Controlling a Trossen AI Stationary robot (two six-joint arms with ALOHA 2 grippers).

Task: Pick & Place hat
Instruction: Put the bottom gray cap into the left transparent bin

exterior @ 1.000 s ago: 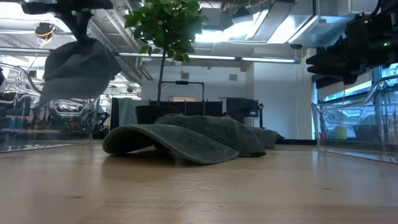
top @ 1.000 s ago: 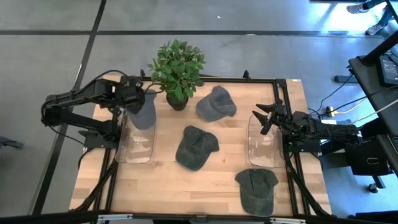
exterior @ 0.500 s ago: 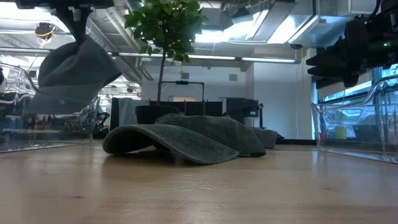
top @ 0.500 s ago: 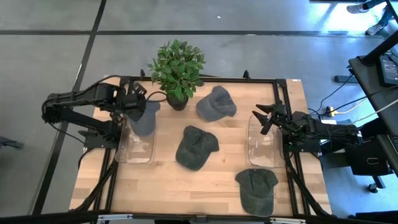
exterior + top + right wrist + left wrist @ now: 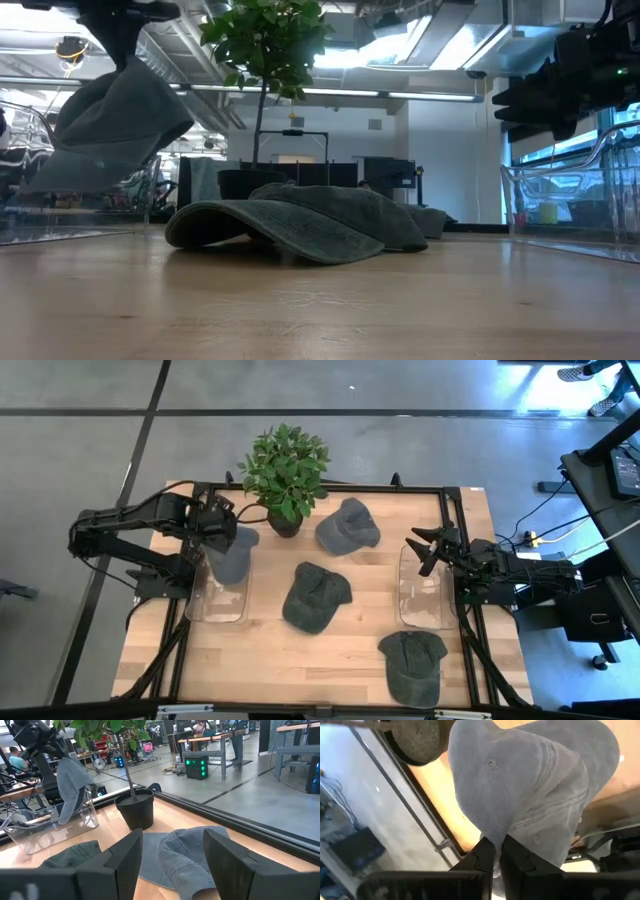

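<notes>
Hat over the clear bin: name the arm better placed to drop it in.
Left. Its tool is shut on the grey hat, which hangs above the left clear bin. The right tool is open and empty, over the other bin.

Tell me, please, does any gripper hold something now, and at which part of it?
The left gripper holds a grey hat by a pinched fold of its fabric. The right gripper is open and empty.

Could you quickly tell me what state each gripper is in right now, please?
Left gripper: closed on the grey hat, holding it above the left clear bin.
Right gripper: open and empty, over the right clear bin.
</notes>
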